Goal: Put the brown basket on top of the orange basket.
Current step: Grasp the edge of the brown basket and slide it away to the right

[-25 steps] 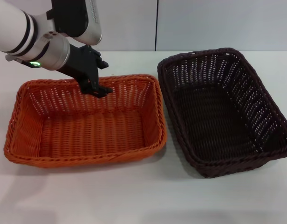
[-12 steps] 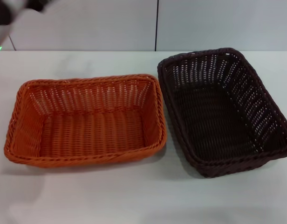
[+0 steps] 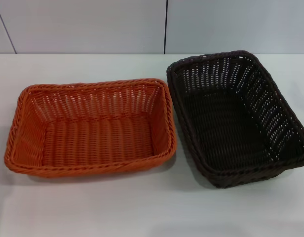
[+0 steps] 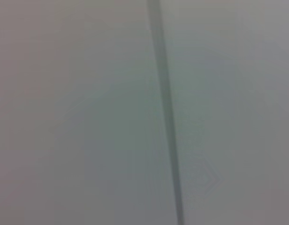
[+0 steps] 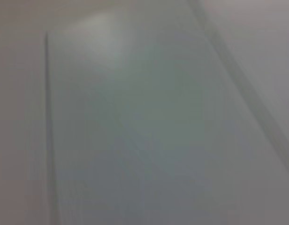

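Note:
The orange basket [image 3: 90,128] stands on the white table at the left in the head view, upright and empty. The brown basket [image 3: 236,116] stands beside it at the right, upright and empty, turned a little so its near end points right. A narrow gap separates their rims. Neither gripper shows in the head view. The left wrist view and the right wrist view show only a plain grey-white panel surface with a dark seam.
The white table [image 3: 142,207] runs to the front of the head view. A pale wall with a dark vertical seam [image 3: 166,27] stands behind the table.
My left arm, which hung over the orange basket's far rim a second ago, has pulled up and away to the left and is out of view. The baskets have not moved.

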Controlling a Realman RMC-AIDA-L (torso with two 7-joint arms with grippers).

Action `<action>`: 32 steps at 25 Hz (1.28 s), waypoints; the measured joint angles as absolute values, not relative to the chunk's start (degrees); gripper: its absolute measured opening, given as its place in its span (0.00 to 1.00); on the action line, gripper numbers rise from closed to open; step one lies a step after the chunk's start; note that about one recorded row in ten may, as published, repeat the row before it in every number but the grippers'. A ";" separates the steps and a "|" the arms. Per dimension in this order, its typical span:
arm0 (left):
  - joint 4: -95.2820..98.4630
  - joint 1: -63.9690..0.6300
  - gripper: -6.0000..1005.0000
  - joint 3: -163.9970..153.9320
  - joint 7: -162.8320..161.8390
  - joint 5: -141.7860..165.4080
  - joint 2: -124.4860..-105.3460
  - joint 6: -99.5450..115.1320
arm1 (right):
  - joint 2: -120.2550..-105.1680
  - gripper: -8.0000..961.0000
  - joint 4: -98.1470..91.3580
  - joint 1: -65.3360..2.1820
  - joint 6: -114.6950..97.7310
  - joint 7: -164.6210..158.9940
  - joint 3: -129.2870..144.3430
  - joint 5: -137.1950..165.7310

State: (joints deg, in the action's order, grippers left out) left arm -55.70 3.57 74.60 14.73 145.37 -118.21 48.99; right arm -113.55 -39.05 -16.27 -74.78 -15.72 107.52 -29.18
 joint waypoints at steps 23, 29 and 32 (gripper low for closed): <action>-19.75 -5.06 0.79 75.22 -4.07 142.27 -118.54 69.98 | -117.18 0.77 -95.00 -22.54 39.09 6.76 96.30 -10.62; -16.64 -7.28 0.79 75.79 -4.09 142.27 -118.39 69.96 | -118.44 0.77 -98.74 -29.71 65.21 20.91 92.27 -20.89; -15.23 -8.45 0.79 75.86 -4.10 142.29 -118.39 69.57 | -118.55 0.77 -99.57 -31.02 71.13 23.61 92.23 -22.66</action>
